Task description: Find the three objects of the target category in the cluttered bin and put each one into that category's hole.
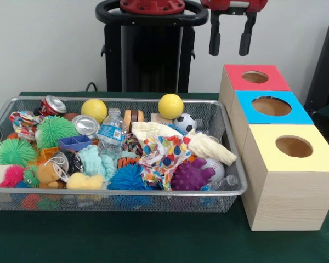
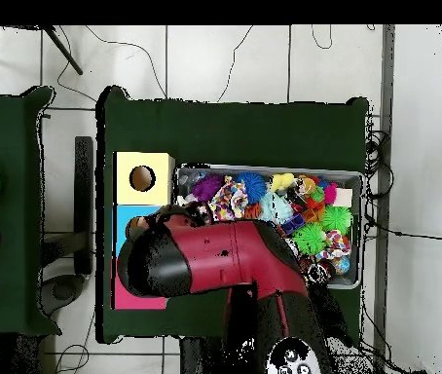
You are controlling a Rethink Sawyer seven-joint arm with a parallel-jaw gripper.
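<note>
The wire mesh bin (image 1: 126, 191) lies on the green table, full of toys; it also shows in the overhead view (image 2: 268, 169). One multicoloured printed fabric piece (image 1: 163, 154) lies on top near the bin's middle front, also seen from overhead (image 2: 227, 199). A second printed piece (image 1: 22, 124) lies at the bin's far left. I see no third piece. The yellow-topped cube's round hole (image 1: 294, 146) (image 2: 141, 178) is at the right, nearest the camera. My gripper (image 1: 230, 37) hangs open and empty high above the red-topped cube. In the overhead view the arm hides it.
A blue-topped cube (image 1: 271, 106) and a red-topped cube (image 1: 255, 77) stand behind the yellow one. A plain cream cloth (image 1: 205, 145), yellow balls (image 1: 170, 106), a crushed can (image 1: 52, 104), a water bottle (image 1: 111, 130) and spiky balls (image 1: 13, 152) crowd the bin.
</note>
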